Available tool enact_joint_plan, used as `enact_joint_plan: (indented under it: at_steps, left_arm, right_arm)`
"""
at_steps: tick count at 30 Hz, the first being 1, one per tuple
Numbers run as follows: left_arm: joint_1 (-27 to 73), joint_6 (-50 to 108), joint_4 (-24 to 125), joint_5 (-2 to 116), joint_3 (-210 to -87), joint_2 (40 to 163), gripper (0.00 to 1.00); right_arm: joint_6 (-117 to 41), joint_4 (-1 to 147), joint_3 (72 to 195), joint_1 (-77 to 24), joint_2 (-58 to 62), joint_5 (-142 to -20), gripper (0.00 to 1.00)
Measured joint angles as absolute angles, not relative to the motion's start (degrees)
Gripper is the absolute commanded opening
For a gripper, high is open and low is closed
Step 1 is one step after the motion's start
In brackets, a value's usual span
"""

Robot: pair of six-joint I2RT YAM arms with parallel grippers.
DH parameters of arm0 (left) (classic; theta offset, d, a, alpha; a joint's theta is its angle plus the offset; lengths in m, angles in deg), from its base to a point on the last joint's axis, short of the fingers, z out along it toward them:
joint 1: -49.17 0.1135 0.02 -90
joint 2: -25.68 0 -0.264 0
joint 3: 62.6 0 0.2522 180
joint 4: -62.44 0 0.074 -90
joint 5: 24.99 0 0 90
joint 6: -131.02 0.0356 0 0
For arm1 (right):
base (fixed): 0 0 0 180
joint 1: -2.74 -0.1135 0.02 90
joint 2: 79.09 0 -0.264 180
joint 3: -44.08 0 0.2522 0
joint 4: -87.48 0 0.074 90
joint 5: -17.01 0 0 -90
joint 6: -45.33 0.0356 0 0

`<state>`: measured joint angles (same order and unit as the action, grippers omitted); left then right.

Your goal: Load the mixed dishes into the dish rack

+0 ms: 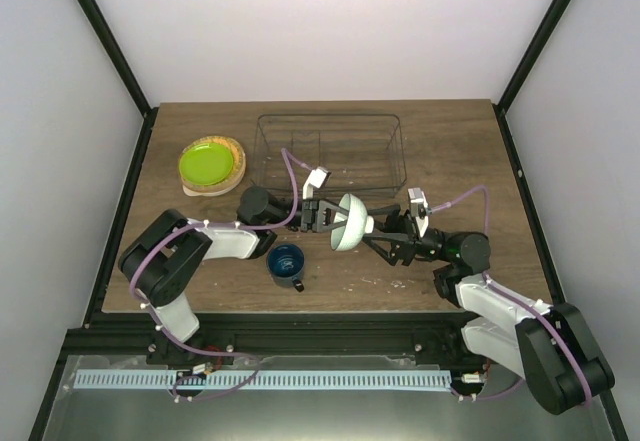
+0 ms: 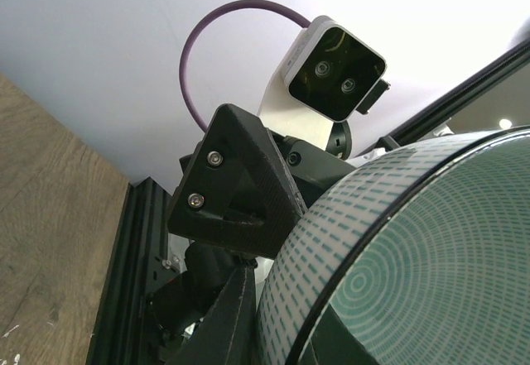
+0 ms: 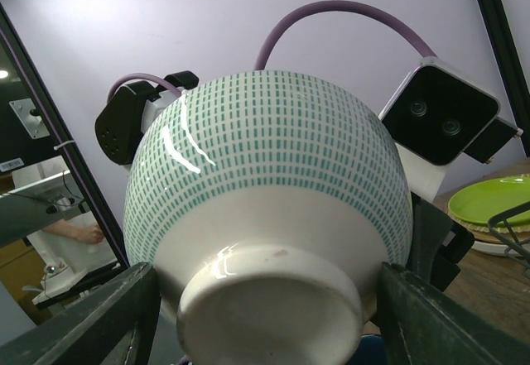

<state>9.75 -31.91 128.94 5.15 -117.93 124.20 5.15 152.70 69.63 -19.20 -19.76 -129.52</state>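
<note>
The pale mint bowl [image 1: 350, 223] hangs on its side above the table, just in front of the dish rack [image 1: 262, 151]. My left gripper [image 1: 322, 216] is shut on the bowl's rim [image 2: 290, 332]. From the right, my right gripper [image 1: 375, 226] stands open around the bowl [image 3: 265, 191], one finger [image 3: 99, 315] on each side of its white foot. Whether those fingers touch the bowl I cannot tell. The small dark blue mug [image 1: 287, 263] stands upright on the table near the front edge. The lime-green plate [image 1: 208, 164] lies on top of the tan woven-look plate [image 1: 238, 156] at the back left.
The dark wire rack holds nothing that I can see and sits at the back middle of the wooden table [image 1: 450, 141]. Black frame posts rise at the table's back corners. The plates [image 3: 489, 199] show at the right edge of the right wrist view.
</note>
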Motion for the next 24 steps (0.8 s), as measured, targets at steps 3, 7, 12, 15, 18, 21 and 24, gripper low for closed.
enact_joint_plan:
  at_steps: [3, 7, 12, 15, 18, 21, 24]
  left_arm:
    - [9.7, -31.9, 128.8, 5.1, -117.9, 124.2, 0.0]
    - [9.8, -31.9, 128.4, 4.9, -117.9, 124.2, 0.0]
    - [9.8, -31.9, 127.9, 4.7, -118.2, 124.2, 0.0]
    - [10.0, -31.8, 127.5, 4.4, -118.3, 124.2, 0.0]
    - [10.1, -31.8, 127.3, 4.3, -118.3, 124.2, 0.0]
    - [10.1, -31.8, 127.2, 4.3, -118.3, 124.2, 0.0]
    - [10.2, -31.8, 127.0, 4.2, -118.3, 124.2, 0.0]
  right_arm:
    - [5.1, 152.7, 69.5, -19.2, -19.8, -129.5, 0.73]
    - [5.0, 152.6, 69.3, -19.2, -19.7, -129.5, 0.75]
    - [4.7, 152.5, 69.3, -19.2, -19.5, -129.5, 0.75]
    - [4.7, 152.7, 69.3, -19.2, -19.0, -129.5, 0.75]
    - [4.7, 152.7, 69.3, -19.2, -18.8, -129.5, 0.75]
    - [4.7, 152.7, 69.3, -19.2, -18.8, -129.5, 0.74]
    - [4.5, 152.7, 69.3, -19.2, -18.8, -129.5, 0.72]
